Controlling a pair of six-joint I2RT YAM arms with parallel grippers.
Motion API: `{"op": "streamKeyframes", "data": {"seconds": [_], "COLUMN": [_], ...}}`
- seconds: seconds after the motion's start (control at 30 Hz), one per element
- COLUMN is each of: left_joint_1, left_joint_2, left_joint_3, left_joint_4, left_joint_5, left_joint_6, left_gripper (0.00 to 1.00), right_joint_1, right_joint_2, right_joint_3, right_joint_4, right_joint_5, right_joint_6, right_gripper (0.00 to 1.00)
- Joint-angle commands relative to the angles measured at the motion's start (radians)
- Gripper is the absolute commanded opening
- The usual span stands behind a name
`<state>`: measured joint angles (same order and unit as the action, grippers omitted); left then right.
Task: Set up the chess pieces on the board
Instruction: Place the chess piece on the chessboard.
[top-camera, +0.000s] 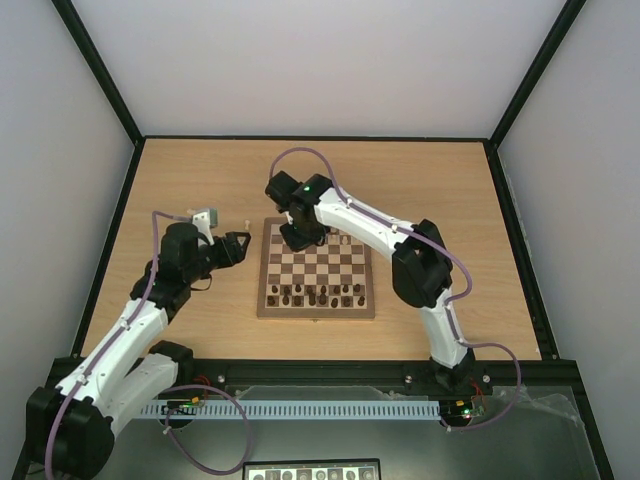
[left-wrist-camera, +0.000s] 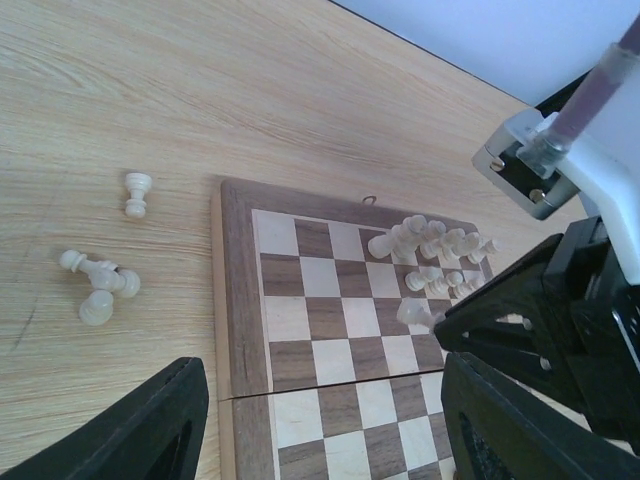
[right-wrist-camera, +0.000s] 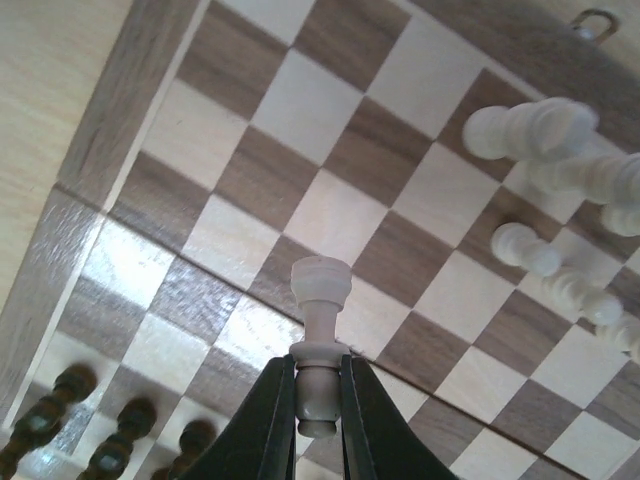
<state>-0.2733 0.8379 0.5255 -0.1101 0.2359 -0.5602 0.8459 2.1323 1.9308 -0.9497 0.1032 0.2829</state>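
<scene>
The wooden chessboard (top-camera: 316, 270) lies mid-table and also shows in the left wrist view (left-wrist-camera: 236, 300). My right gripper (right-wrist-camera: 318, 375) is shut on a pale cream chess piece (right-wrist-camera: 320, 300) and holds it over the board's far left squares (top-camera: 296, 232). Other pale pieces (left-wrist-camera: 430, 245) stand clustered at the board's far right part (right-wrist-camera: 560, 160). Three pale pieces lie loose on the table left of the board: one upright (left-wrist-camera: 137, 193), two in a heap (left-wrist-camera: 100, 285). My left gripper (top-camera: 238, 247) hovers open and empty just left of the board, its fingers (left-wrist-camera: 140, 430) wide apart.
Dark brown chessmen (top-camera: 318, 294) stand in rows along the board's near edge (right-wrist-camera: 120, 440). A small clasp (left-wrist-camera: 371, 199) sits on the board's far border. A grey block (top-camera: 204, 219) is mounted on my left wrist. Black frame posts edge the table.
</scene>
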Motion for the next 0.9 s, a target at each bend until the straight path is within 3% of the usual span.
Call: {"op": "streamKeyframes", "data": {"seconds": [0.0,0.17,0.47,0.87], "left_joint_1": [0.007,-0.025,-0.121,-0.157], "left_joint_2": [0.03,0.127,0.161,0.178], "left_joint_3": [-0.027,-0.045,-0.026,-0.011], "left_joint_4": [0.059,0.159,0.201,0.233], "left_joint_5": [0.048,0.115,0.087,0.046], "left_joint_6": [-0.005,-0.034,-0.05,-0.083], "left_gripper": [0.66,0.61,0.6,0.6], "right_joint_1": [0.015,0.014,0.007,0.007], "right_joint_2": [-0.06,-0.154,-0.29,-0.342], "right_joint_3": [-0.022,-0.064,-0.184,-0.287], "right_joint_4": [-0.079,-0.025,0.095,0.152], "right_joint_5": [-0.068,-0.176,-0.398,-0.436], "right_joint_6": [-0.039,-0.068,-0.091,-0.089], "right_gripper": [0.08,0.08,0.09,0.09]}}
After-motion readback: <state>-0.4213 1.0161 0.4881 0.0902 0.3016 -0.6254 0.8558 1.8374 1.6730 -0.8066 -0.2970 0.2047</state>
